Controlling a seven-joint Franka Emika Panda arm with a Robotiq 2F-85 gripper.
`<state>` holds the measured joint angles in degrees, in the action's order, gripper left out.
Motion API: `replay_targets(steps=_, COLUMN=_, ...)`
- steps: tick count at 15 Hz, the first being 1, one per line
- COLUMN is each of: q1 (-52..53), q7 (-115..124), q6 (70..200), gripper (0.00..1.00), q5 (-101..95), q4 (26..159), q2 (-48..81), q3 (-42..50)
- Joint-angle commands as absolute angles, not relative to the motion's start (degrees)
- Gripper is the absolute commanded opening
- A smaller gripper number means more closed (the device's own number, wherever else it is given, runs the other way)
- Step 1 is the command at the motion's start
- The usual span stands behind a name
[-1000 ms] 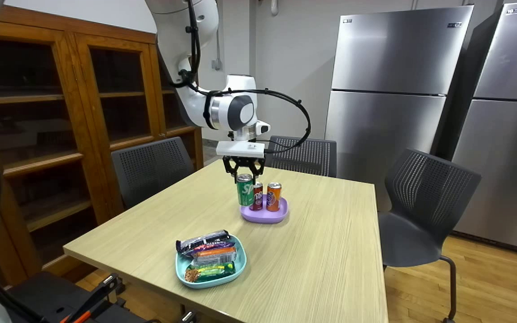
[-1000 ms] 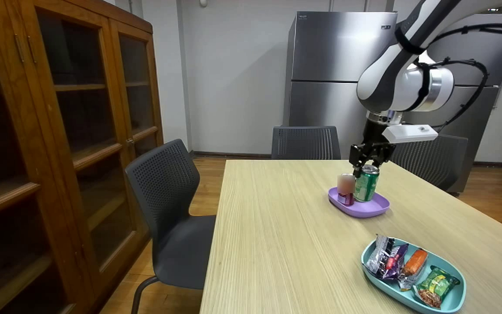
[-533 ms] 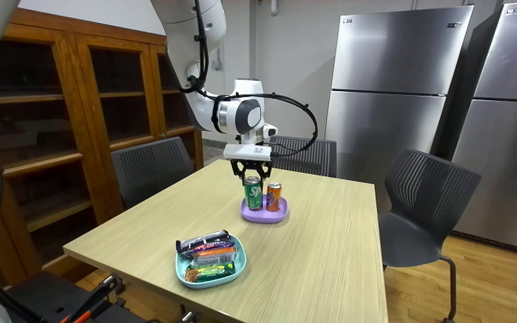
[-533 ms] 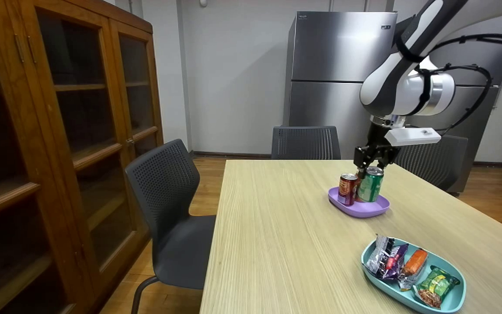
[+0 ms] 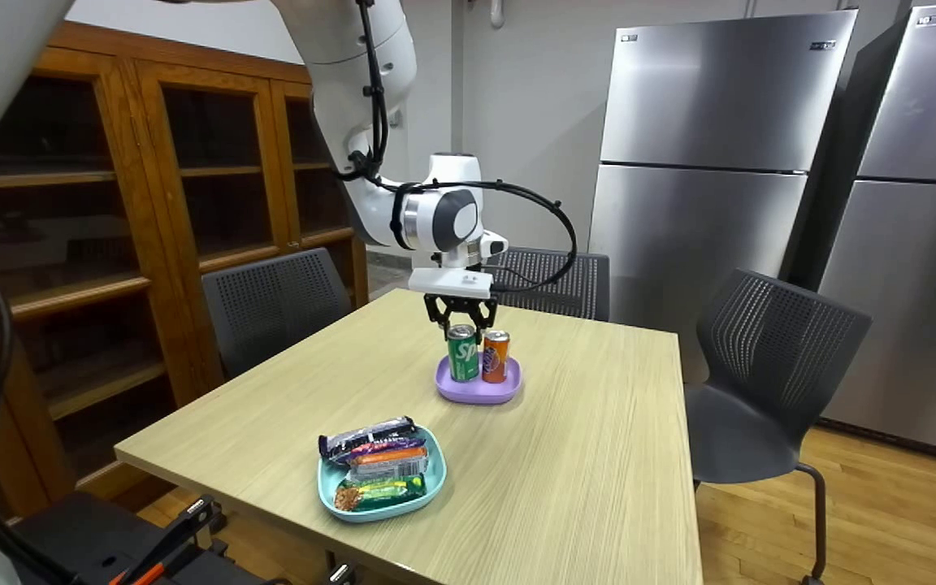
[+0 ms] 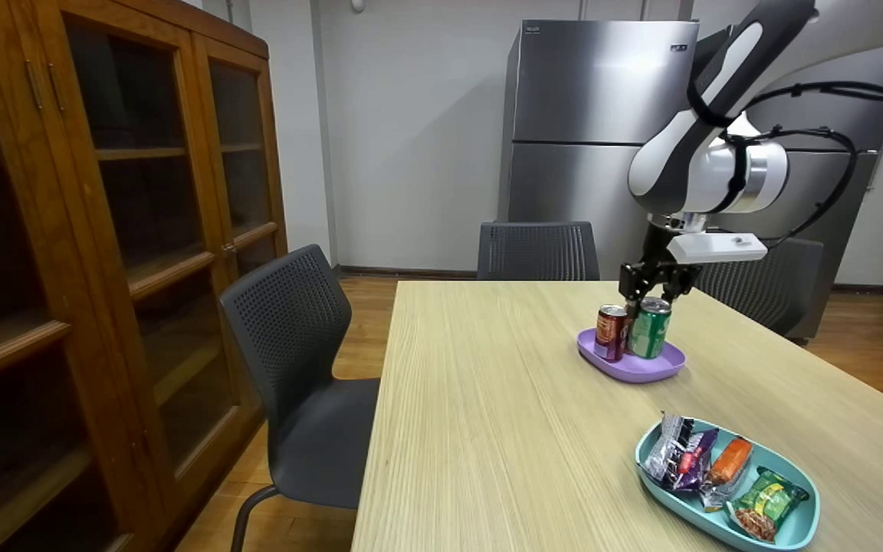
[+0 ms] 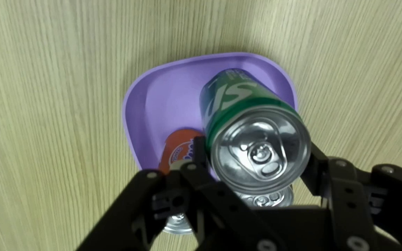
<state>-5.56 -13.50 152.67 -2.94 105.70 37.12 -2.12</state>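
My gripper (image 5: 463, 333) is shut on a green Sprite can (image 5: 463, 357), a finger on each side near its silver lid (image 7: 260, 150). The can is upright, low inside a purple plate (image 7: 169, 94); whether its base touches the plate I cannot tell. Beside it on the plate stands an orange Fanta can (image 5: 496, 357), partly covered by a finger in the wrist view. A dark red can (image 6: 610, 333) stands there too; the green can hides it in an exterior view, and only its lid (image 7: 270, 199) shows in the wrist view.
A teal plate (image 5: 435, 486) with several wrapped snack bars (image 5: 383, 463) lies nearer the front of the wooden table (image 6: 472, 399). Dark chairs (image 5: 760, 390) stand around the table. A wooden cabinet (image 5: 135, 244) and steel refrigerators (image 5: 712, 162) stand beyond.
Holding the green can, the gripper has moved right and down in an exterior view, bringing it lower into the purple plate. The dark red can, seen there before, is now hidden.
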Motion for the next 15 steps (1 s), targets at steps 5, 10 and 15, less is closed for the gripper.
replay_targets(steps=5, q1=-3.8, q7=-9.2, q6=151.2, gripper=0.38, q5=-3.2, q4=101.3, q2=39.7, q3=-0.2)
replay_targets(steps=10, q1=-3.4, q7=-8.0, q6=151.0, gripper=0.38, q5=-3.3, q4=100.4, q2=40.7, q3=0.4)
replay_targets(steps=15, q1=-3.4, q7=-7.8, q6=150.8, gripper=0.38, q5=-3.3, q4=99.7, q2=41.8, q3=0.7)
